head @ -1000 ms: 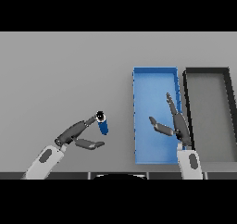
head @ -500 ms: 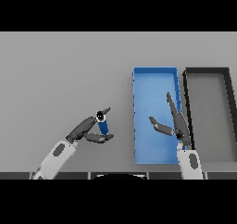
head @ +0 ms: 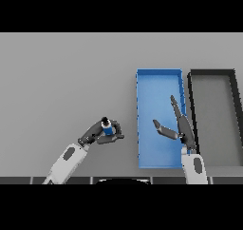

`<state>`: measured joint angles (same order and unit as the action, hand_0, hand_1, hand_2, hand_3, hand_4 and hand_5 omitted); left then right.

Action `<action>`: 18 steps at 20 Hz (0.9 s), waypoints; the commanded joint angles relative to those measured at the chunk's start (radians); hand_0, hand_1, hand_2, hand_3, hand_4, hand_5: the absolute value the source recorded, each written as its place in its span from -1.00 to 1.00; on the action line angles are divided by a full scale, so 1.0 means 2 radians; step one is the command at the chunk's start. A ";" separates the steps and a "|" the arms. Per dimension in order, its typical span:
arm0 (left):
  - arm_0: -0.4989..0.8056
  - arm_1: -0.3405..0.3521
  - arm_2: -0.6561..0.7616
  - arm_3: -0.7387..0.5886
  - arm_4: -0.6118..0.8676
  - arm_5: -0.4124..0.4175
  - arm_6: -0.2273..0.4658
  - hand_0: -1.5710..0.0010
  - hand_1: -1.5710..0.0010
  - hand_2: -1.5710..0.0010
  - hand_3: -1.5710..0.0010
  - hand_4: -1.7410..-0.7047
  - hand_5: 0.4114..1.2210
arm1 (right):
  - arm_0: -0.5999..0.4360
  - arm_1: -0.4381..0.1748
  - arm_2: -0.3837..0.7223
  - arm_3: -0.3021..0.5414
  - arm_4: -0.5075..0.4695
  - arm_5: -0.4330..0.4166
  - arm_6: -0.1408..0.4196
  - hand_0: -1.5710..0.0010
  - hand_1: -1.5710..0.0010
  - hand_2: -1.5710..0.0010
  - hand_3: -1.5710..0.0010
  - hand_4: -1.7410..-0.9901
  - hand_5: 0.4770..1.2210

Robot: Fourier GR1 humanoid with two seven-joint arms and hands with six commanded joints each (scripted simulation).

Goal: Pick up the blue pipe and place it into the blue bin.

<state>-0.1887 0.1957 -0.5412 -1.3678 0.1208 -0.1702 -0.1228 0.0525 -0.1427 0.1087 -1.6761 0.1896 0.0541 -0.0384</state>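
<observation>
We have one view only, from the head, looking steeply down on the grey tabletop (head: 61,72) from above its near edge. It faces the far edge and stands back enough to take in both arms.

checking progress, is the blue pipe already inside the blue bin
No, the blue pipe sits in the left hand over the grey table, left of the blue bin.
</observation>
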 commanded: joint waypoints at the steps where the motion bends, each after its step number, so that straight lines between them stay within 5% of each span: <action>1: 0.002 -0.002 -0.002 0.001 0.000 0.000 -0.008 -0.25 -0.39 -0.48 -0.42 -0.63 0.56 | -0.006 -0.002 -0.002 0.003 0.000 -0.001 0.004 1.00 1.00 1.00 1.00 0.49 -0.77; 3: 0.003 -0.001 -0.011 -0.004 -0.004 0.005 -0.009 -0.52 -0.61 -0.67 -0.60 -0.76 0.72 | 0.002 -0.005 -0.005 0.001 -0.003 0.002 -0.004 1.00 1.00 1.00 1.00 0.50 -0.77; 7: 0.006 -0.001 -0.021 -0.009 -0.017 0.016 -0.019 -0.80 -0.84 -0.86 -0.84 -0.58 0.88 | 0.003 -0.005 -0.002 0.001 -0.002 0.003 -0.004 1.00 1.00 1.00 1.00 0.51 -0.78; 13: -0.009 -0.018 -0.004 -0.051 -0.008 0.016 -0.052 -0.95 -0.96 -0.96 -0.96 -0.50 0.97 | 0.002 -0.008 -0.003 0.001 -0.001 0.005 0.001 1.00 1.00 1.00 1.00 0.57 -0.80; 18: -0.023 -0.028 -0.007 -0.085 -0.019 0.016 -0.013 -0.98 -0.99 -0.99 -0.99 -0.48 0.99 | 0.003 -0.009 -0.002 0.002 0.009 0.000 -0.004 1.00 1.00 1.00 1.00 0.63 -0.77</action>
<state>-0.2349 0.1395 -0.5557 -1.5378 0.0826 -0.1391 -0.1502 0.0598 -0.1611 0.1051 -1.6711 0.2071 0.0531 -0.0472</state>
